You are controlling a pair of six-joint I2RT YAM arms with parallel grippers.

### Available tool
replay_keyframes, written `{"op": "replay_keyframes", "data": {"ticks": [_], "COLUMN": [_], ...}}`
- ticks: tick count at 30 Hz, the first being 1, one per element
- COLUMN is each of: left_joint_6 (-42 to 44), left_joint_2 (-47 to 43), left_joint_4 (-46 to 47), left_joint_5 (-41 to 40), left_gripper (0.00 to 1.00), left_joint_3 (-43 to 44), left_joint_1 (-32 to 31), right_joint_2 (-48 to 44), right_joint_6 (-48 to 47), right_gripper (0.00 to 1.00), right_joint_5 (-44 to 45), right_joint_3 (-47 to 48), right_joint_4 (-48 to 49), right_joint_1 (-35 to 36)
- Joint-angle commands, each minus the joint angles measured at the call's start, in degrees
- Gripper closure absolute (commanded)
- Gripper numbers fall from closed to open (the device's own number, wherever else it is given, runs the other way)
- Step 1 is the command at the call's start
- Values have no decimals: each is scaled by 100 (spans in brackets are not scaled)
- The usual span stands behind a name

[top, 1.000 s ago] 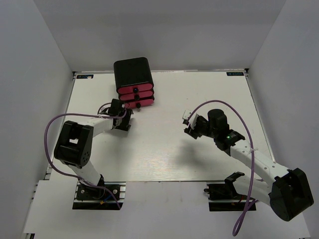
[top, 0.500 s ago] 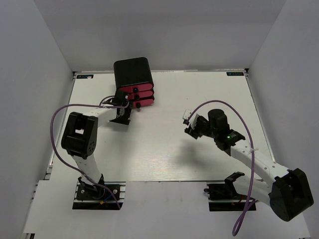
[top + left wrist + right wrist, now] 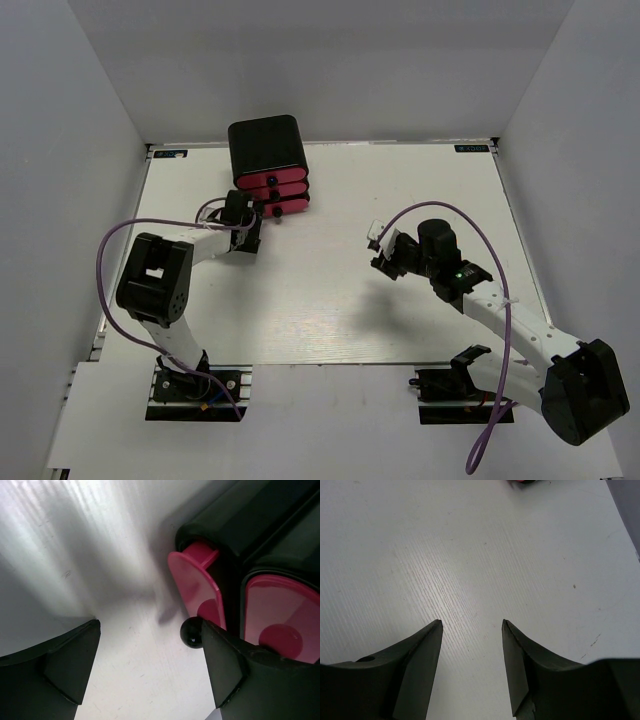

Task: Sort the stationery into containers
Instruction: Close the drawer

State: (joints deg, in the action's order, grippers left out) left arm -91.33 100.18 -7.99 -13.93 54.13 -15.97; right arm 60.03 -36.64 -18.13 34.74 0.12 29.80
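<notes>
Spread wide, the left gripper (image 3: 150, 630) flanks the round black knob (image 3: 191, 632) of a glossy pink drawer (image 3: 190, 585) in the rounded black box (image 3: 265, 147), while the right gripper (image 3: 471, 625) hangs parted, empty, over the ribbed white table (image 3: 470, 545).

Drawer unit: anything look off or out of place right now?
The bottom pink drawer stands partly out of the black box, its knob just inside the open left gripper. Nothing looks spilled or damaged.
</notes>
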Motion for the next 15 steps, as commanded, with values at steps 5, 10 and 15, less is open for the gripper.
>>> {"op": "replay_keyframes", "data": {"ticks": [5, 10, 15], "left_joint_6": [124, 176, 177], "left_joint_2": [344, 642, 696], "left_joint_4": [34, -141, -194], "left_joint_5": [-215, -162, -162], "left_gripper": [7, 6, 6], "left_joint_3": [-298, 158, 212], "left_joint_1": [59, 59, 59], "right_joint_2": [-123, -184, -185], "right_joint_6": [-45, -53, -62], "right_gripper": [43, 43, 43], "right_joint_5": [-6, 11, 20], "right_joint_3": [24, -11, 6], "right_joint_4": [32, 14, 14], "right_joint_1": [-36, -27, -45]}}
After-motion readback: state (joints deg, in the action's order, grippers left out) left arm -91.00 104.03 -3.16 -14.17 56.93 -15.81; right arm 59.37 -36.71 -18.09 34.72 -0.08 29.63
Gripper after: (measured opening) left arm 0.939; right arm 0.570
